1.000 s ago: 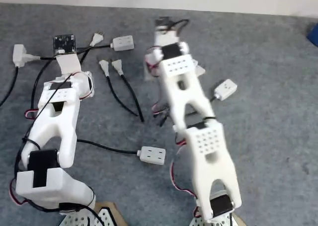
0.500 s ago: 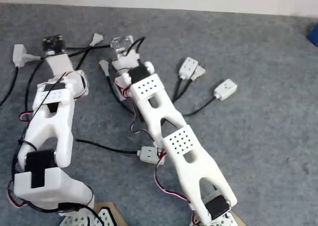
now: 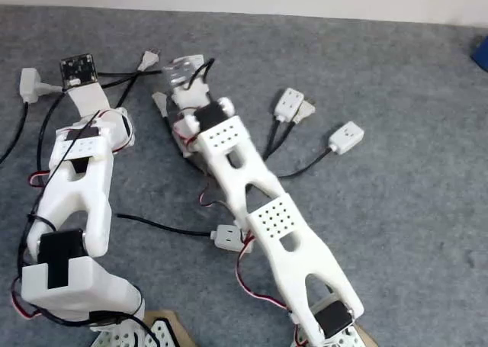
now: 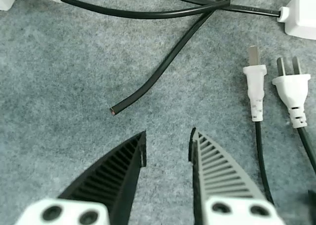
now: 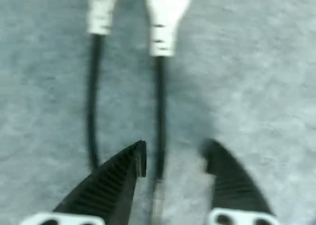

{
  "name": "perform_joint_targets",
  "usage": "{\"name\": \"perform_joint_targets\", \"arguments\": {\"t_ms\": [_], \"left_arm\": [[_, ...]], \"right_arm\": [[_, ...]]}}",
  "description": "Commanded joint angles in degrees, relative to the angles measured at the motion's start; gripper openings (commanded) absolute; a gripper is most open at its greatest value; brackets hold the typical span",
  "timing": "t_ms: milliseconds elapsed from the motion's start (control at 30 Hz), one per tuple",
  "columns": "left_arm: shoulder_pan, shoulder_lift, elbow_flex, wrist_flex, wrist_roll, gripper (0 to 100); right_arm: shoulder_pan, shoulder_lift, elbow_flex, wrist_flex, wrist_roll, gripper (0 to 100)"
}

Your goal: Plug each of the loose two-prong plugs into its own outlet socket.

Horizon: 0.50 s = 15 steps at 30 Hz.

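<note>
Two loose white two-prong plugs (image 5: 103,7) (image 5: 165,17) lie side by side on the grey carpet just ahead of my right gripper (image 5: 175,153), which is open; the black cable of one plug runs between its fingers. From above, the right arm (image 3: 221,137) reaches across to the plugs (image 3: 158,103). My left gripper (image 4: 167,136) hangs open over bare carpet, with the same two plugs (image 4: 256,81) (image 4: 292,86) off to one side. A white outlet socket (image 4: 301,22) lies beyond them. Further sockets (image 3: 288,103) (image 3: 347,136) (image 3: 232,238) sit around the right arm.
A cut black cable end (image 4: 113,111) lies ahead of the left gripper. A third small plug (image 3: 149,59) and a socket with a plug in it (image 3: 30,84) lie at the back left. Cables cross the carpet between the arms. Open carpet lies to the right.
The right arm has swung left from the sockets at the back centre to over the two plugs. The left arm has shifted a little to the left.
</note>
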Motion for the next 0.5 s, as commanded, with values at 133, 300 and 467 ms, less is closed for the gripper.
{"name": "perform_joint_targets", "arguments": {"t_ms": [133,300,467], "left_arm": [[0.66,-0.31,-0.4,-1.05,0.26,16],[0.66,-0.31,-0.4,-1.05,0.26,16],[0.75,-0.22,-0.4,-1.05,0.18,16]], "right_arm": [[2.42,-0.75,-1.1,6.46,0.97,0.8],[4.09,-1.54,-1.8,13.93,9.49,0.8],[11.3,-8.57,2.33,14.37,19.52,0.7]]}}
